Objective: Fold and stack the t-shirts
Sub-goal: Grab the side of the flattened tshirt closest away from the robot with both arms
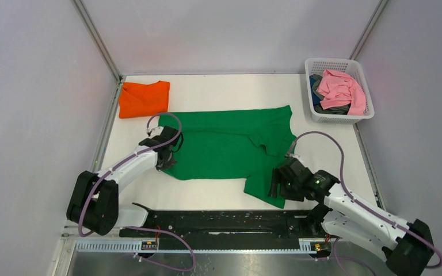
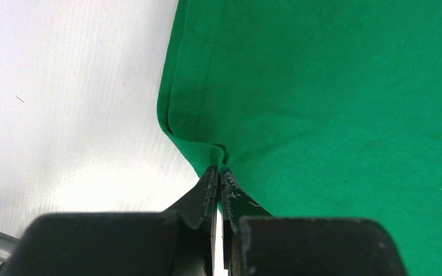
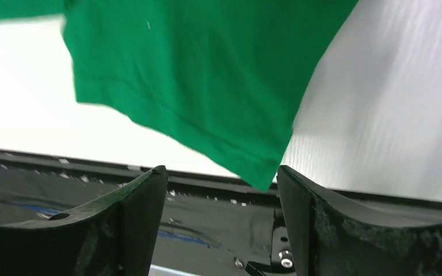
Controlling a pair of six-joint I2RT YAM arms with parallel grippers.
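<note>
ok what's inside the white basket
A pink garment lies on top of a grey-blue garment in the basket. Whatever sits beneath them is covered, so I cannot tell if more is there.

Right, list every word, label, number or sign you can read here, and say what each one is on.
No text can be read in any view.
The green shirt, orange shirt and basket show no print, label or brand.
The small part on the rail is too small to show whether it carries markings.
</note>
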